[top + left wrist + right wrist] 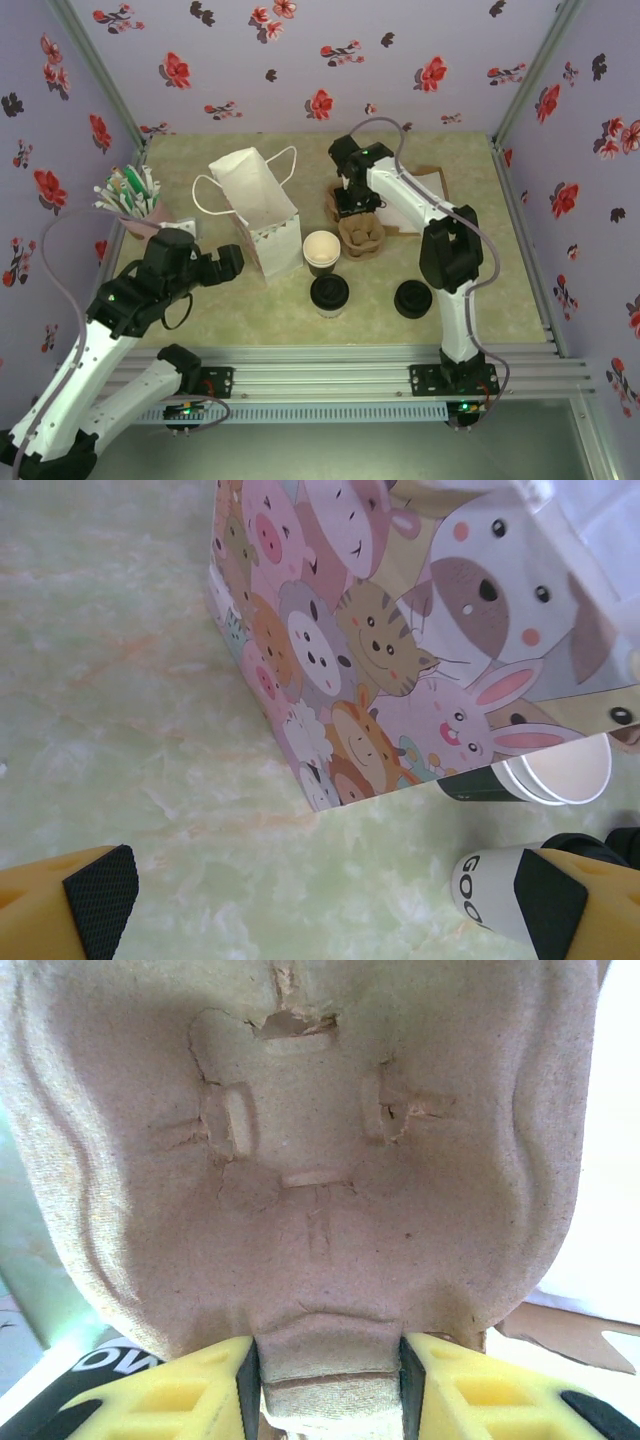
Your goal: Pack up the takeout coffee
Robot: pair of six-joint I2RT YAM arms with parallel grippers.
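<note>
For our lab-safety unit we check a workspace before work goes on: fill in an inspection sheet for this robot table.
Surface: pale green marbled table top, no spills seen.
Job's things: lidded takeout coffee upright near the front; white paper bag standing; pulp cup carrier.
Clutter: lidless cup, black lid stack, pot of stick sachets, brown cardboard.
Grippers: left pincer open, empty, facing the bag; right pincer shut on the carrier's edge.
Cables: grey cable loops off the left arm; another arches over the right.
Surroundings: floral walls.
</note>
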